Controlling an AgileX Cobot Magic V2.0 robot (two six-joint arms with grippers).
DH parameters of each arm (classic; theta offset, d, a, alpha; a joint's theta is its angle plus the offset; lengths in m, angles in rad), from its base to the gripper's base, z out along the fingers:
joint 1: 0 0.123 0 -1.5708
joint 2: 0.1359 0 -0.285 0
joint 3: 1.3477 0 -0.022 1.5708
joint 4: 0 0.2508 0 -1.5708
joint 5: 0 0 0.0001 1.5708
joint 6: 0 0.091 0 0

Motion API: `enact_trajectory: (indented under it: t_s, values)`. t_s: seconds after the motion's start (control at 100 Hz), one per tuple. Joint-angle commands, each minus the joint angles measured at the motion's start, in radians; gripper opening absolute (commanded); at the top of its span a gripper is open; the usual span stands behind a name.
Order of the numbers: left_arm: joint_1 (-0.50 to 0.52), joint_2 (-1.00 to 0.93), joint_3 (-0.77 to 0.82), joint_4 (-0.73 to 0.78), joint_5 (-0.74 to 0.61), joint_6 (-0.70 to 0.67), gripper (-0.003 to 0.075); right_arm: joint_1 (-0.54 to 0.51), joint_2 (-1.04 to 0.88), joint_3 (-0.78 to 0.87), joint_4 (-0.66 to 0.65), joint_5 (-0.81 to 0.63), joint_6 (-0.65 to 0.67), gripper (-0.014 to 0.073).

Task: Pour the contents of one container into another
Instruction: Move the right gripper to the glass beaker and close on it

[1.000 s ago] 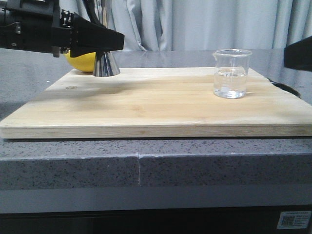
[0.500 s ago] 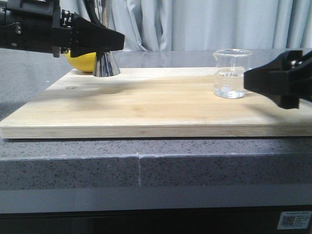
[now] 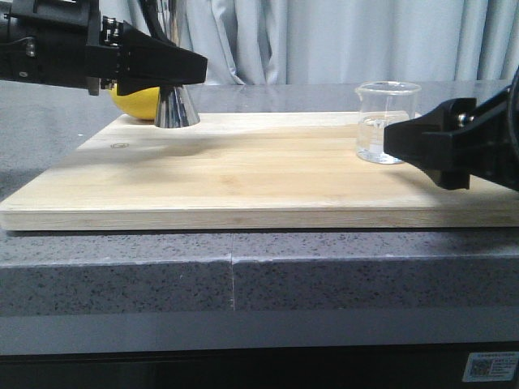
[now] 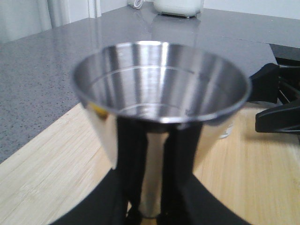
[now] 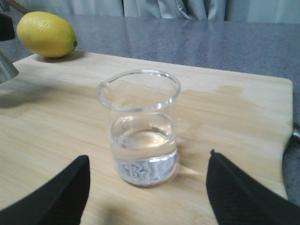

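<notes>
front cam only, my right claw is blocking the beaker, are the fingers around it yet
observer: not yet. The right wrist view shows the right claw open, with the beaker still ahead of its two fingertips and neither touching the glass.
operator: how full is it
observer: clear liquid, roughly halfway up.
operator: left claw hides the jigger's top cup, anything in it
observer: no. The left wrist view looks straight into the jigger and the cup is empty. The left claw is closed at its waist.
</notes>
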Motion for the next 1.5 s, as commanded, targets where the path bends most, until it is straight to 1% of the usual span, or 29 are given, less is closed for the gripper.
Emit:
enact_trajectory:
  t_s: [0.0, 0.13, 0.27, 0.7, 0.99, 1.49]
  values:
    - [-0.006, -0.054, -0.027, -0.066, 0.117, -0.007, -0.0019, 0.002, -0.016, -0.038, -0.011, -0.065, 0.000, 0.0469]
    - [-0.006, -0.054, -0.027, -0.066, 0.117, -0.007, -0.0019, 0.002, -0.015, -0.067, -0.017, -0.060, 0.000, 0.0469]
    - [-0.006, -0.054, -0.027, -0.066, 0.117, -0.007, -0.0019, 0.002, -0.004, -0.097, -0.038, -0.021, 0.000, 0.0470]
    - [-0.006, -0.054, -0.027, -0.066, 0.117, -0.007, -0.0019, 0.002, 0.061, -0.127, -0.043, -0.047, 0.000, 0.0469]
    - [-0.006, -0.054, -0.027, -0.066, 0.117, -0.007, -0.0019, 0.002, 0.063, -0.156, -0.043, -0.032, 0.000, 0.0469]
    - [-0.006, -0.054, -0.027, -0.066, 0.117, -0.007, -0.0019, 0.002, 0.067, -0.155, -0.043, -0.030, 0.000, 0.0468]
